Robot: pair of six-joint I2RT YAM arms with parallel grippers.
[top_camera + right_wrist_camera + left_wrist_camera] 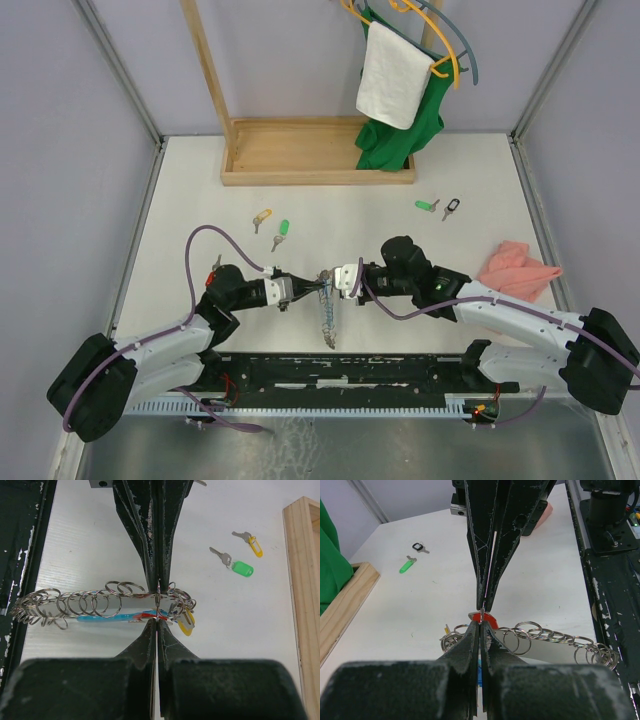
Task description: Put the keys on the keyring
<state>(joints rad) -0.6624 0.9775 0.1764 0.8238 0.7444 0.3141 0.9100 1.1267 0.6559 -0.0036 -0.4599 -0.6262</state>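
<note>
The keyring (327, 318) is a chain of silver rings with a light-blue tube (102, 618). It hangs between my two grippers at the table's near middle. My left gripper (310, 286) and right gripper (334, 280) meet tip to tip, and both are shut on one thin ring at the keyring's top end. A red tag (489, 617) and a yellow tag (187, 624) hang at that end. In the left wrist view my left gripper (481, 623) pinches the ring from below. In the right wrist view my right gripper (157, 621) does the same. Loose keys lie on the table: yellow (262, 216), green (282, 231), green (427, 205) and black (452, 207).
A wooden rack base (318, 150) stands at the back with a green garment (395, 135) and a white towel (392, 75) on hangers. A pink cloth (518, 270) lies at the right. A black rail (340, 378) runs along the near edge.
</note>
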